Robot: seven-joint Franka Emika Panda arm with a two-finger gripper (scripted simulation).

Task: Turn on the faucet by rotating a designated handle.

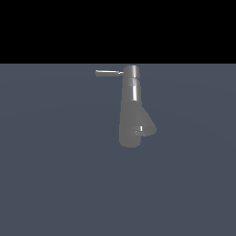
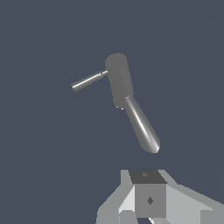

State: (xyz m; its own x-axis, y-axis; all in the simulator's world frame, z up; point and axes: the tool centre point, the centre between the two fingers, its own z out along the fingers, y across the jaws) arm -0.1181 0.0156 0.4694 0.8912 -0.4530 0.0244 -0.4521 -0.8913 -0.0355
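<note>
The faucet [image 1: 131, 110] is a grey metallic upright cylinder, standing on a dark blue-grey floor. Its handle [image 1: 108, 73], a thin light grey rod, sticks out from the cap toward the exterior view's left. In the wrist view I look down on the faucet [image 2: 119, 78], with the handle [image 2: 89, 81] jutting sideways and a shiny spout [image 2: 142, 124] slanting away from the body. Grey parts of my gripper [image 2: 148, 199] show at the picture's edge, apart from the faucet and touching nothing. Its fingertips are cut off. The exterior view does not show the gripper.
A flat dark blue-grey floor [image 1: 55, 175] surrounds the faucet, with a black band behind it in the exterior view. No other objects appear.
</note>
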